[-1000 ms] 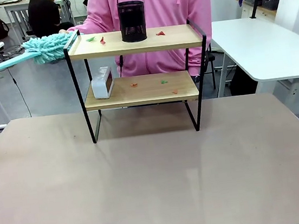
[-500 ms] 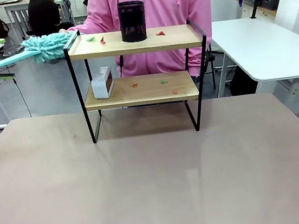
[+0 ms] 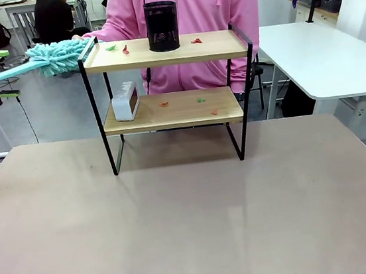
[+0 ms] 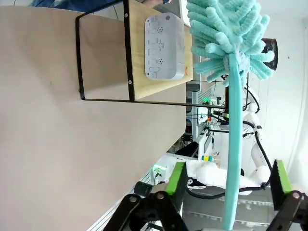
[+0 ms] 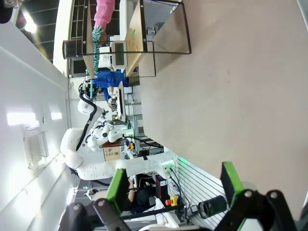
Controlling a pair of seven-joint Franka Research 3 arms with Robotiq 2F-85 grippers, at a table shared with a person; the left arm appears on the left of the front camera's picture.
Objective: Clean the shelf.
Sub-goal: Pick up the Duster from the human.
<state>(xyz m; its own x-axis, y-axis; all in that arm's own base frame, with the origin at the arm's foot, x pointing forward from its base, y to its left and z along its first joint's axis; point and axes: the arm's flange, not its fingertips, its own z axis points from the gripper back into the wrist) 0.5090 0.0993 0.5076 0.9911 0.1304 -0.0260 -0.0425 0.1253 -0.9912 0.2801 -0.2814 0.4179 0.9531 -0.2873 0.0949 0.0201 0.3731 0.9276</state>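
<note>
left gripper (image 4: 229,174) sits spread wide, not clamped, either side of the duster (image 4: 226,43) handle, which points lengthwise at the shelf (image 3: 167,59) top's left end.

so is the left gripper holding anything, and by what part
Nothing held: the left gripper is open, its pads straddling the duster handle near its end, apart from it.
</note>
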